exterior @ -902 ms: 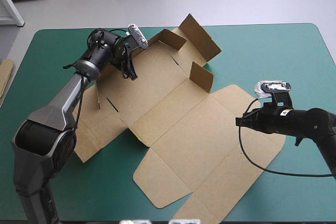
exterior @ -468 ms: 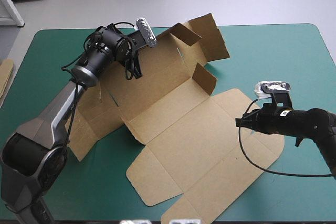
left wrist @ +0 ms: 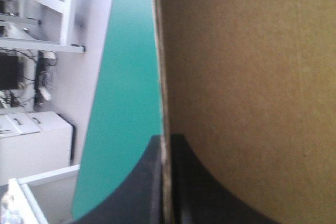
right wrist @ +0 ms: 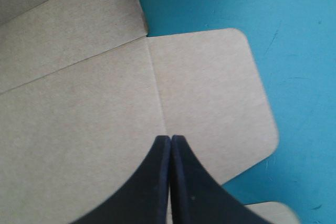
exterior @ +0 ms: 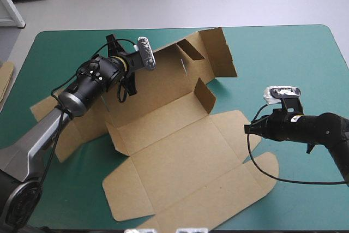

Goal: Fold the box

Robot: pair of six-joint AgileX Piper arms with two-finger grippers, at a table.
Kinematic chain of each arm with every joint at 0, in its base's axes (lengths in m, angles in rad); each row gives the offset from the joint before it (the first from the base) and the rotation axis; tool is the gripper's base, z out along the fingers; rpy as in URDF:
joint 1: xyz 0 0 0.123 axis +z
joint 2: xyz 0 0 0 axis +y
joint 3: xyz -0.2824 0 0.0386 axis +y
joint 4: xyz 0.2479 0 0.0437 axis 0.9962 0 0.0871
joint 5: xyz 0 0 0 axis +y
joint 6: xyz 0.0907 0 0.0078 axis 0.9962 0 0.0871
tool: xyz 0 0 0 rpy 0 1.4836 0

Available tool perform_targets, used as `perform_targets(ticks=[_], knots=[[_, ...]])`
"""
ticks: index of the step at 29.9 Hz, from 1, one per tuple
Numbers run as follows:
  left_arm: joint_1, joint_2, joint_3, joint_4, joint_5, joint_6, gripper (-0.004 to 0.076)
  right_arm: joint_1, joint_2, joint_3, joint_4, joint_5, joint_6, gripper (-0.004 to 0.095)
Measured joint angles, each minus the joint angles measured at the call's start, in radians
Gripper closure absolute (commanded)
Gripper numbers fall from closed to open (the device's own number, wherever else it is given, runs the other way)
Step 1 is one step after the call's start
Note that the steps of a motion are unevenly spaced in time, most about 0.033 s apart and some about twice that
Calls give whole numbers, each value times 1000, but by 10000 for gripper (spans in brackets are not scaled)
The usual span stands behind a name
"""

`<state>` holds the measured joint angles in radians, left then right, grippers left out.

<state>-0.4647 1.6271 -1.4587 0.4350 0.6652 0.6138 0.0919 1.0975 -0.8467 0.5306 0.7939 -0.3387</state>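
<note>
The brown box (exterior: 180, 151) is a cut sheet lying open across the middle of the teal-green table. Its far panel and side flaps (exterior: 215, 53) are raised off the cover. My left gripper (exterior: 126, 84) is at the far-left part of the sheet; in the left wrist view the board's edge (left wrist: 252, 77) runs between its two black fingers (left wrist: 165, 139), shut on it. My right gripper (exterior: 248, 129) hovers at the sheet's right side with its fingers shut in one arch (right wrist: 170, 139) over a round-cornered flap (right wrist: 210, 93), holding nothing.
More brown board (exterior: 5, 80) shows at the table's left edge. Bare teal-green cover (exterior: 289, 58) lies to the far right and along the left near corner (exterior: 65, 189).
My left gripper has lifted the far panel steeper and pulled it leftward, and the whole sheet has slid left across the table. The right arm has not moved.
</note>
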Motion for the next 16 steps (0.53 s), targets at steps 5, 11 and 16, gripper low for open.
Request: perform_targets(ticks=[5, 11, 16], knots=[[0, 8, 6, 59, -104, -28, 733, 0, 0, 0, 0, -1, 0, 925], [0, 56, 7, 68, -172, -32, 733, 0, 0, 0, 0, -1, 0, 925], [-14, 77, 17, 79, -192, -34, 733, 0, 0, 0, 0, -3, 0, 925]])
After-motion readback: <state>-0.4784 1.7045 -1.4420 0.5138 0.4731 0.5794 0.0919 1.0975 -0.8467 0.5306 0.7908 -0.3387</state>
